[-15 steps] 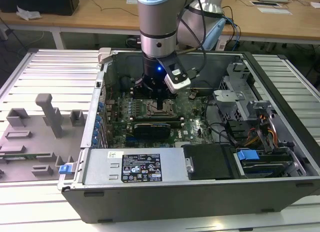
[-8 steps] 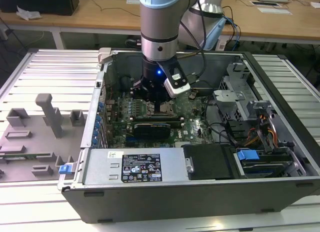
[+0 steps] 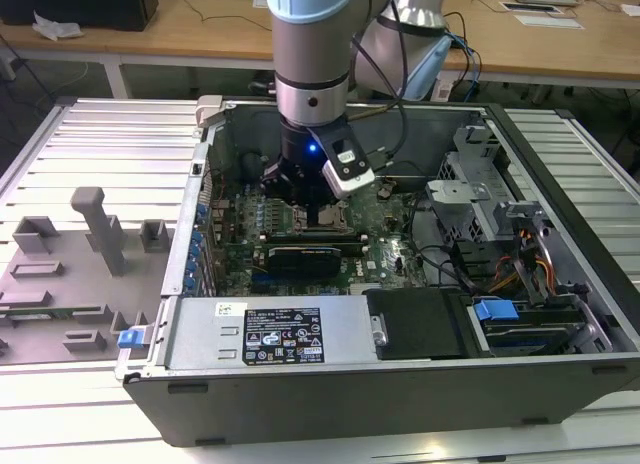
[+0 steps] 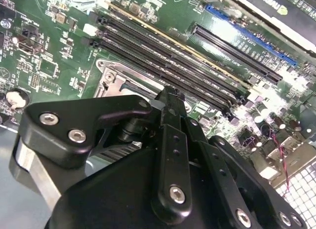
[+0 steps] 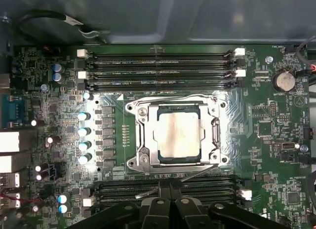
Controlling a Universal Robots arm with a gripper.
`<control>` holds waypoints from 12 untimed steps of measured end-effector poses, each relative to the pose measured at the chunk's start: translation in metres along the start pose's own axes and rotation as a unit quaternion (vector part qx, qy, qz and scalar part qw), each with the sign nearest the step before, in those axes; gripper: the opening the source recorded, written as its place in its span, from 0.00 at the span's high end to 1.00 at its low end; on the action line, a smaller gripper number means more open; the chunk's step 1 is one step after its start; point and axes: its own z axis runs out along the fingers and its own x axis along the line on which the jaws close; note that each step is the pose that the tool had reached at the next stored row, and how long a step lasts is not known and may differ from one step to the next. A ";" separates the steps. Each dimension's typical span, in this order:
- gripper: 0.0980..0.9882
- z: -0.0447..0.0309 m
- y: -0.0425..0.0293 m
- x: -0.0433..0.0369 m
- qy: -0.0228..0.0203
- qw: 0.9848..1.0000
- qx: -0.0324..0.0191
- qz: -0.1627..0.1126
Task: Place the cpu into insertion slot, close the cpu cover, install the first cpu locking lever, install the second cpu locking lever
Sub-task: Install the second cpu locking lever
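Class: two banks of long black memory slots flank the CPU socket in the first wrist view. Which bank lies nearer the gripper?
The bank just beside the gripper; the other bank sits across the socket.

Legible txt: "BATTERY" by the coin cell; label (image 3: 284,336) print too small to read.

The cpu (image 5: 174,136), a flat square chip with a pale silvery-beige face, lies seated in its slot at the middle of the green board. The cpu cover (image 5: 143,142), a thin silver frame, lies closed flat around it, the chip's face showing through its open window. One thin wire lever (image 5: 163,187) juts out beside the socket.
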 end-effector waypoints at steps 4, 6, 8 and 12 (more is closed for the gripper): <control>0.99 0.0025 -0.0106 0.0060 -0.008 1.000 -0.012 0.001; 0.99 0.0029 -0.0137 0.0064 -0.010 1.000 -0.021 0.001; 0.99 0.0031 -0.0158 0.0072 -0.011 0.999 -0.030 0.002; 0.99 0.0041 -0.0227 0.0096 -0.013 0.999 -0.047 0.003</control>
